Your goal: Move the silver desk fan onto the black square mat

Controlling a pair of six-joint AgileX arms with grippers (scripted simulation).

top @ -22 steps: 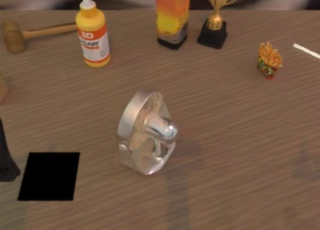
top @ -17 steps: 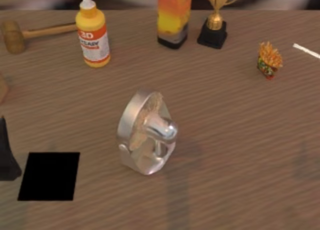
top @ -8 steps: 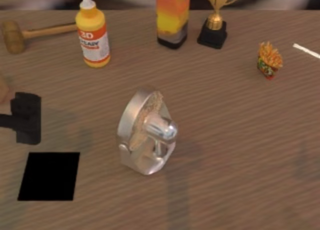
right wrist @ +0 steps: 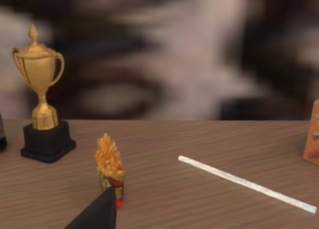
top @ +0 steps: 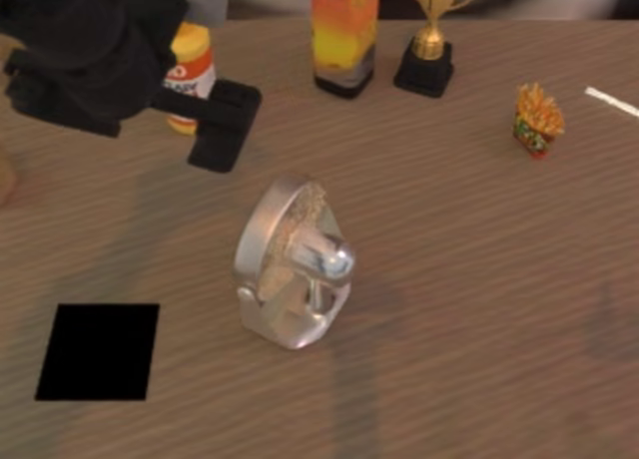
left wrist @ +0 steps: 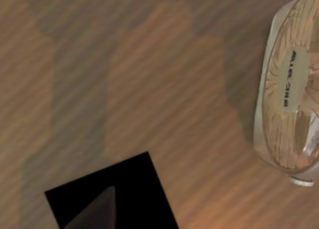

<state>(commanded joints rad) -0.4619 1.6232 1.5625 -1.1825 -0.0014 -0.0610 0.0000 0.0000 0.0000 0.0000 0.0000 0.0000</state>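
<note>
Fan (top: 292, 267): you find it upright at table centre, untouched, ring head facing about 10 o'clock, hub toward 4 o'clock. Not yet lifted.

Mat (top: 99, 350): flat black square, at 8 o'clock from the fan and well apart from it. Nothing rests on it.

Left gripper (top: 222, 126): you see it above the table at 11 o'clock from the fan, near but not touching, its arm covering most of the yellow bottle (top: 190, 65). Whether its fingers stand spread or together, you cannot tell from these views. The left wrist view looks down on the mat (left wrist: 112, 196) and the fan's ring (left wrist: 288, 92).

Right arm: out of the top view; its wrist view looks across the trophy (right wrist: 42, 97), fries toy (right wrist: 110, 168) and white stick (right wrist: 246, 183). Finger state likewise not shown.

Progress: nothing of the task is done. Left for you: reach, grasp, carry toward 8 o'clock, set down on the mat.

Change from half a second ago: the left gripper was then at the table's left edge, above the mat; it has since swung up and across toward the fan. Fan and mat have not shifted.
</note>
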